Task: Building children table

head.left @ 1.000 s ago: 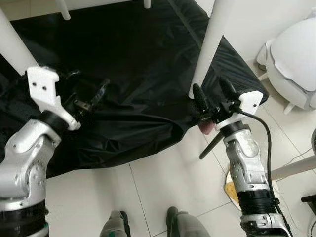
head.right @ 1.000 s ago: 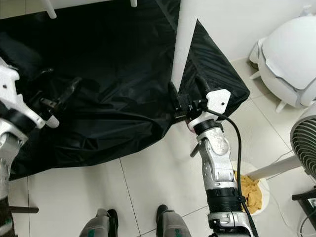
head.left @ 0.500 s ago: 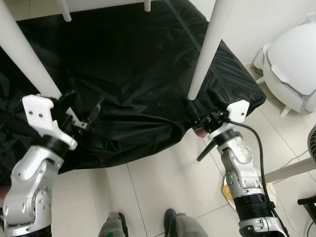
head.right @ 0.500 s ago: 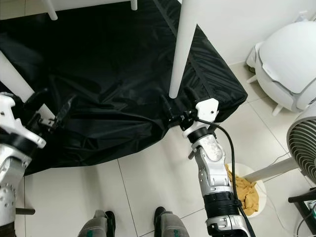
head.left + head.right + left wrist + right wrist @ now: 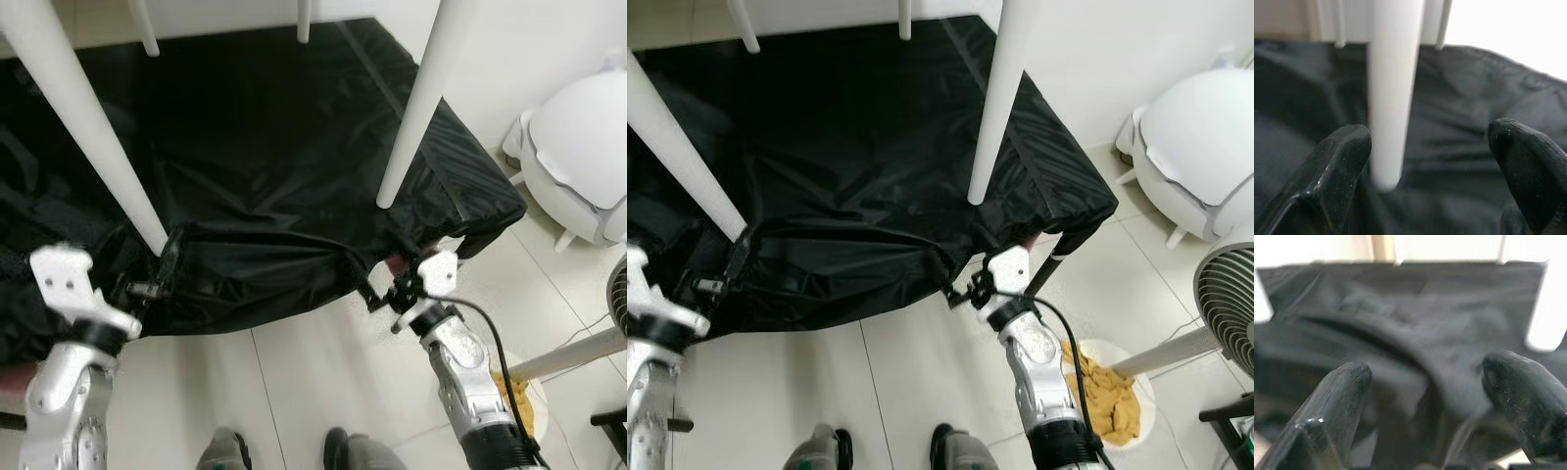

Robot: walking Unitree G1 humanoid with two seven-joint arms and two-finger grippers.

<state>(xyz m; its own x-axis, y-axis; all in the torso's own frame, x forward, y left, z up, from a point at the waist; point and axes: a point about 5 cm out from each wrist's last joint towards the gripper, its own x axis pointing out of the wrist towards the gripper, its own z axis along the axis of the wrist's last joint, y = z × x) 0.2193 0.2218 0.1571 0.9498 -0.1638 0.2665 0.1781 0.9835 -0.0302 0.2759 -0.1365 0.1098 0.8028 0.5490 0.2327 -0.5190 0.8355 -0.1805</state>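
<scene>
Below, both the left gripper [image 5: 1425, 161] and right gripper [image 5: 1425, 396] are hovering, fingers apart, over black sheeting [image 5: 274, 176] covering a table.

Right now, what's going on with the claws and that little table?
Both claws open, holding nothing. Left claw beside white table leg. Right claw facing black sheet. Fan close right.

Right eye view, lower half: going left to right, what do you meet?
Left gripper → front edge of the black sheet → right gripper → bowl of yellow cloth → fan.
</scene>
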